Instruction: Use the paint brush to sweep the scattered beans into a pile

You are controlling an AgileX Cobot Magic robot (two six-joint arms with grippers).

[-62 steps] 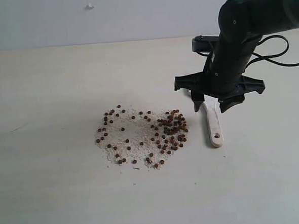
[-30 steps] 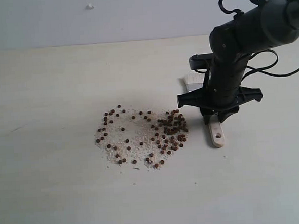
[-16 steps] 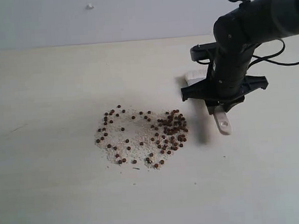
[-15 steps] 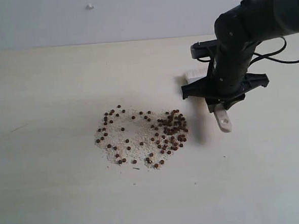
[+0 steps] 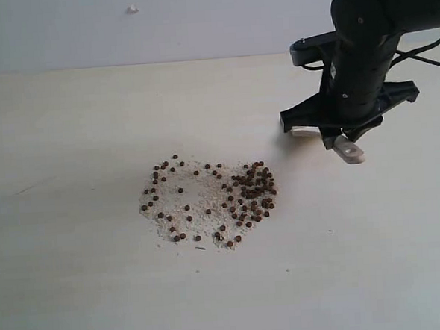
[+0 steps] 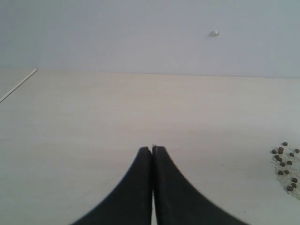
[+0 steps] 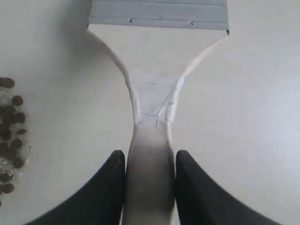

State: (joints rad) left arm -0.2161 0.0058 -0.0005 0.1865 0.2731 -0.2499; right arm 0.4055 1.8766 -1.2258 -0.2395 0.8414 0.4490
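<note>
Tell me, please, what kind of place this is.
Probably a robot test bench, not a home: a bare pale table against a plain wall, beans strewn on it, and the right hand gripping a brush.

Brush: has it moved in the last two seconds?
Yes. The brush lay flat right of the beans; now the right gripper holds it raised, farther from them, up and right in the exterior view.

Reddish-brown beans (image 5: 253, 187), pale wooden paint brush (image 7: 157, 93), silver ferrule (image 7: 159, 14).
</note>
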